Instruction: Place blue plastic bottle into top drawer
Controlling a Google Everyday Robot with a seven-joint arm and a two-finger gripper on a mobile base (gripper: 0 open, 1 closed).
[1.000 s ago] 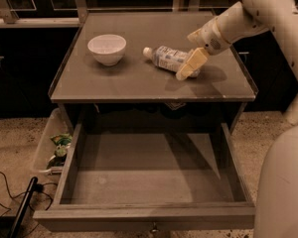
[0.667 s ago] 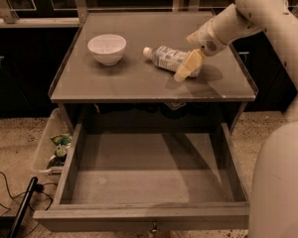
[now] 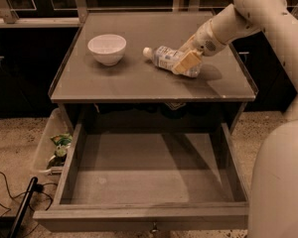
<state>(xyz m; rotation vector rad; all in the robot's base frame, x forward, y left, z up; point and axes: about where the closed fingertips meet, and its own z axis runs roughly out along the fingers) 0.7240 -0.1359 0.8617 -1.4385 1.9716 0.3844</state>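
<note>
The blue plastic bottle lies on its side on the cabinet top, white cap pointing left toward the white bowl. My gripper is down at the bottle's right end. It is closing, about half open, with one cream finger in front of the bottle and the other behind it. The bottle still rests on the top. The top drawer is pulled fully out below, and its flat grey bottom is bare.
A white bowl stands at the cabinet top's left. A clear plastic bin with green items sits on the floor left of the drawer. A black cable and rod lie at lower left. My arm's white body fills the right edge.
My gripper has shifted slightly left along the bottle, so it sits further over it. The bottle, the bowl and the drawer have not moved.
</note>
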